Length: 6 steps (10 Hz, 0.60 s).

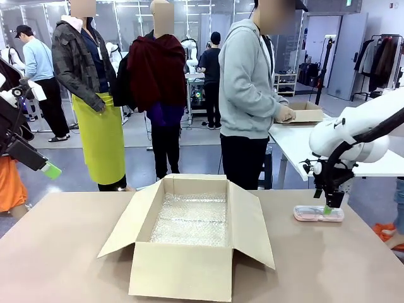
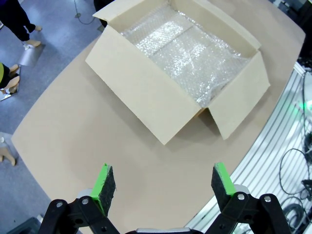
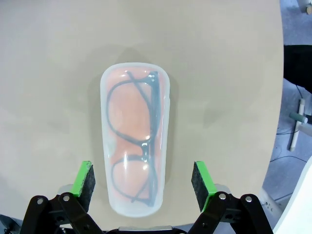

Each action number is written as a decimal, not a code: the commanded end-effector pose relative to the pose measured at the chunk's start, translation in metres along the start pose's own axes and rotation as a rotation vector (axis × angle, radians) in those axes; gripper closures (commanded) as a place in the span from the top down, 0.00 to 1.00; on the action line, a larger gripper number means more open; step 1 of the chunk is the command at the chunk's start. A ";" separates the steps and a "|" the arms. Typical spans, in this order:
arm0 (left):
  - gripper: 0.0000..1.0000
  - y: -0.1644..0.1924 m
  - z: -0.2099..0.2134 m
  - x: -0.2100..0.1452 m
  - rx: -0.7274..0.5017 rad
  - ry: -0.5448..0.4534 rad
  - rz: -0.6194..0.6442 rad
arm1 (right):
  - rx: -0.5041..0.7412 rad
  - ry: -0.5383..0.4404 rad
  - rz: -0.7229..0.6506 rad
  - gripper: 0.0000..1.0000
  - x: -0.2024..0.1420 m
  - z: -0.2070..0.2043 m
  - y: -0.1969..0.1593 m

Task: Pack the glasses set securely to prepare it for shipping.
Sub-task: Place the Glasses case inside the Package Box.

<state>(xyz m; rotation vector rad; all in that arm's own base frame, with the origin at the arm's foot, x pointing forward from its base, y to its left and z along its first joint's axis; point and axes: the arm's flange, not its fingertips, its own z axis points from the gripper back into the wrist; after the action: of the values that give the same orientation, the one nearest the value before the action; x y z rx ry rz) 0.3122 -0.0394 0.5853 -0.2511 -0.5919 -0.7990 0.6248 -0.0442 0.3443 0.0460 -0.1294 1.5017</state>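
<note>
Box [image 1: 183, 271] holding bubble wrap [image 1: 189, 221], pink glasses case [image 3: 135, 146]

Front view, far left: the left tool [image 1: 52, 170] is mostly cut off by the edge, with one green pad poking in. On the right, the right tool [image 1: 332, 203] stands in front of the pink glasses case [image 1: 309, 214], covering part of its lid. Touching or hovering? Can't tell. The spectacles inside are too small to make out here. The box's [image 1: 183, 271] near wall hides the near strip of bubble wrap [image 1: 189, 218]. In the left wrist view, the top edge clips the box's corner.
</note>
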 end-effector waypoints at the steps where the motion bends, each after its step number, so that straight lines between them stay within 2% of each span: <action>1: 1.00 0.000 0.001 -0.001 -0.008 -0.008 -0.002 | -0.014 -0.011 -0.038 1.00 0.002 -0.008 -0.006; 6: 1.00 0.000 0.001 -0.001 -0.008 -0.008 -0.002 | 0.011 -0.028 -0.039 1.00 0.002 -0.024 -0.004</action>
<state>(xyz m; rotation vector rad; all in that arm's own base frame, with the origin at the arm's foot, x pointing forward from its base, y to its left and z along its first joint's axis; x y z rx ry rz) 0.3122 -0.0394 0.5853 -0.2511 -0.5919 -0.7990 0.6276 -0.0426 0.3218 0.0662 -0.1256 1.4911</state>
